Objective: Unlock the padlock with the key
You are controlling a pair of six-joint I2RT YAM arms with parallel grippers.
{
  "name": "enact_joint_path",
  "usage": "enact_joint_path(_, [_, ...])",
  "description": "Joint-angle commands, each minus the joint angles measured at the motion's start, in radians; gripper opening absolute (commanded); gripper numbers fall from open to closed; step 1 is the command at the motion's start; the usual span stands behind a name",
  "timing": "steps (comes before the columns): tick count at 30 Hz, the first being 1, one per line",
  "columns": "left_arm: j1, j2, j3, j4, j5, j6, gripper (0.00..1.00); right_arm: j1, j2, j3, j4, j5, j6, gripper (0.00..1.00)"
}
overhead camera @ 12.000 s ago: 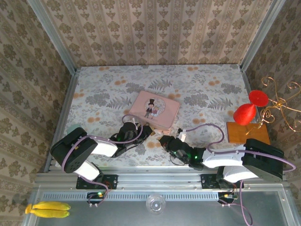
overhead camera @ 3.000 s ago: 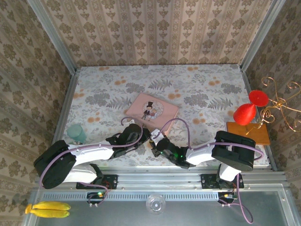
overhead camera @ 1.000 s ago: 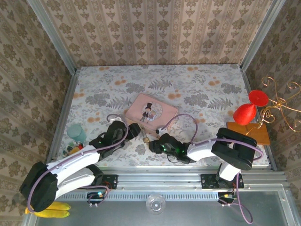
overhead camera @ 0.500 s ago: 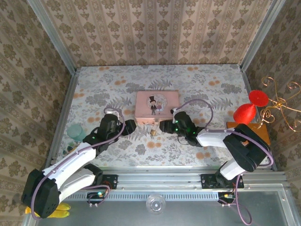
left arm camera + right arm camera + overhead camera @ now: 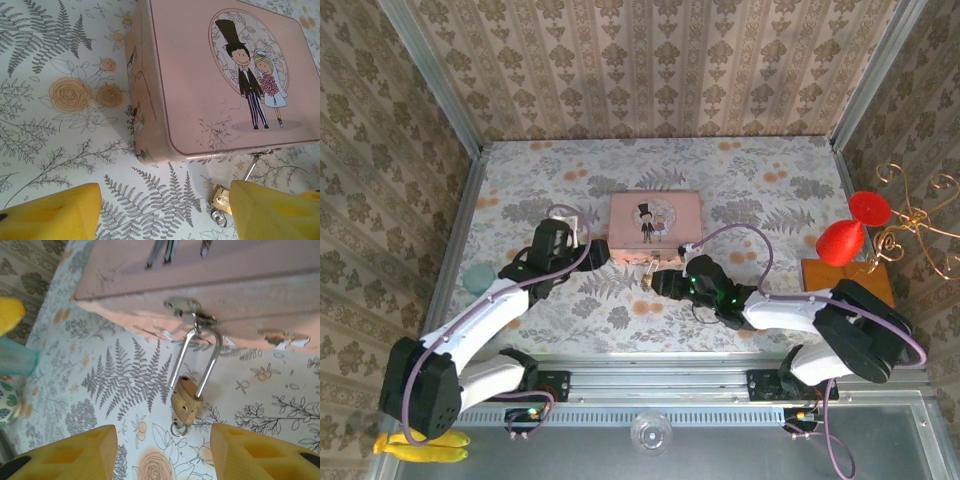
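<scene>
The small brass padlock (image 5: 186, 401) lies on the floral table, its silvery shackle (image 5: 197, 360) hooked through the latch of the pink tin (image 5: 654, 228). One shackle leg ends beside an empty hole in the body. A small key with a ring (image 5: 178, 428) sticks out of the padlock's underside. My right gripper (image 5: 162, 452) is open just short of the padlock, its yellow fingers (image 5: 265, 450) either side of it. In the top view the padlock (image 5: 648, 278) sits just left of the right gripper (image 5: 658, 283). My left gripper (image 5: 160, 215) is open by the tin's (image 5: 220, 75) front left corner, the padlock (image 5: 220, 199) at its right finger (image 5: 272, 212).
A teal cup (image 5: 478, 277) stands at the table's left edge beside the left arm. A red ornament (image 5: 845, 240) on a wooden block (image 5: 847, 282) stands at the right. Metal rails and patterned walls enclose the table.
The tin has turned square and slid back. The right gripper has turned, now facing the padlock. The left gripper has moved up to the tin's left corner.
</scene>
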Motion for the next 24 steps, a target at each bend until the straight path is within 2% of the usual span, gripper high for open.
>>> enact_joint_path(1, [0.019, 0.031, 0.038, 0.013, 0.055, 0.041, 0.69, 0.006, 0.056, 0.009, 0.047, 0.076, 0.050, 0.51])
enact_joint_path(7, [0.029, 0.087, 0.052, 0.042, 0.078, 0.043, 0.69, 0.005, 0.127, 0.030, 0.099, 0.088, 0.065, 0.45])
enact_joint_path(9, [0.061, 0.104, 0.054, 0.053, 0.083, 0.045, 0.69, 0.001, 0.141, 0.033, 0.120, 0.089, 0.067, 0.44])
enact_joint_path(15, [0.079, 0.181, 0.078, 0.096, 0.127, 0.044, 0.70, -0.040, 0.203, 0.038, 0.198, 0.053, 0.106, 0.36])
enact_joint_path(24, [0.082, 0.250, 0.094, 0.156, 0.172, 0.037, 0.69, -0.069, 0.273, 0.059, 0.292, -0.009, 0.120, 0.33])
